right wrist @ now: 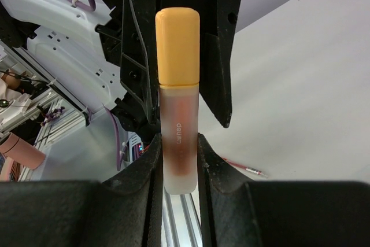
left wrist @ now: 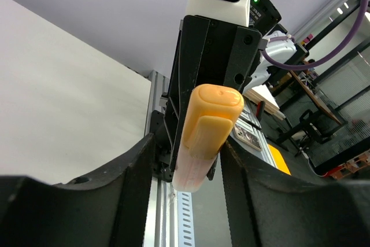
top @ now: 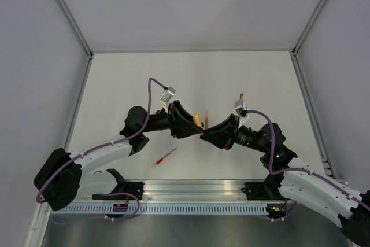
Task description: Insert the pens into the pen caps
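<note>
Cap-holding step: right pincer (right wrist: 177, 146) pinches pen cap (right wrist: 177, 56); left pincer (left wrist: 188, 148) straddles it, grip unclear. Next: fetch red pen (top: 165, 158) lying near-left, align with bore.

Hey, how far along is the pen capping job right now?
Nothing clearly finished. In hand: the right gripper clamps an orange-topped pen cap, and the left gripper flanks it. Left to do: a red pen lies uncapped on the table.

Orange-capped pen (right wrist: 177, 114) held upright aloft; red pen (top: 165, 157) lies flat.
</note>
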Motion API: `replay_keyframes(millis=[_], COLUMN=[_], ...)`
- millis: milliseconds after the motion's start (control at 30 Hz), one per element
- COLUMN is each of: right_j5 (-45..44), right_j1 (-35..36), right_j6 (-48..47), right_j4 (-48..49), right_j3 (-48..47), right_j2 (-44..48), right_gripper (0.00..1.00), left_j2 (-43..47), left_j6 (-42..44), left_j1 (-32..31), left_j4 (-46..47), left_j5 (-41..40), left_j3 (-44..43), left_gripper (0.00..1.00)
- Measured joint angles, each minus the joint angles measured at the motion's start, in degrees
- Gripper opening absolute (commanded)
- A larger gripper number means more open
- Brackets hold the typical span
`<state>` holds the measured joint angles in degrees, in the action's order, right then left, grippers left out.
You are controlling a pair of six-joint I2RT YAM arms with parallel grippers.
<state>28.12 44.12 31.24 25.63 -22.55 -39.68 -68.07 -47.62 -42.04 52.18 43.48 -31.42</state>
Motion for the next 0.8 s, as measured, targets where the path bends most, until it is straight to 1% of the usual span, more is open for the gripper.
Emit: replay_keyframes(millis=[133,167,200,267,300,367,400,433,500,533,633,800], right_j5=[-0.52,-0.85,-1.05,-1.27,-1.33,-1.29,-1.29,-1.29,-1.25,-1.27,-1.22,-1.62], right_j1=[-0.04,-0.04,-0.09,-0.11,-0.11,-0.09,-0.11,-0.09,-0.09,-0.09,-0.09,-0.09], right_j6=[0.00,-0.02,-0.02,0.11,0.13,0.17,0.17,0.17,0.17,0.20,-0.15,-1.64], right_j4=[-0.26,-0.42,-0.46,-0.42,-0.46,-0.48,-0.52,-0.63,-0.81,-0.83,-0.92,-3.87], right_j3=[0.00,0.00,0.00,0.00,0.00,0.00,0.00,0.00,0.00,0.00,-0.02,-0.92], right_j2=[-0.02,-0.02,-0.09,-0.13,-0.13,-0.17,-0.17,-0.17,-0.17,-0.17,-0.17,-1.07], right_gripper=[0.00,0.00,0.00,0.01,0.02,0.09,0.13,0.23,0.31,0.38,0.46,0.51], left_j2=[0.33,0.46,0.63,0.87,0.96,1.11,1.11,1.11,1.11,1.16,1.38,2.62], left_j6=[0.37,0.46,0.57,1.22,1.55,1.73,1.73,1.73,1.75,1.75,1.68,2.25], left_j1=[-0.31,-0.44,-0.48,-0.52,-0.55,-0.59,-0.61,-0.63,-0.70,-0.70,-0.85,-1.18], left_j4=[-0.20,-0.26,-0.28,-0.48,-0.55,-0.83,-0.94,-1.09,-1.25,-1.36,-2.12,-7.63], left_j5=[-0.66,-0.94,-1.11,-1.38,-1.42,-1.46,-1.46,-1.46,-1.53,-1.53,-1.95,-4.44], left_j3=[0.00,0.00,0.00,0.00,0.00,0.00,0.00,0.00,0.00,0.00,0.00,-0.39], left_gripper=[0.40,0.36,0.29,0.22,0.16,0.10,0.05,0.03,0.02,0.02,0.02,0.02])
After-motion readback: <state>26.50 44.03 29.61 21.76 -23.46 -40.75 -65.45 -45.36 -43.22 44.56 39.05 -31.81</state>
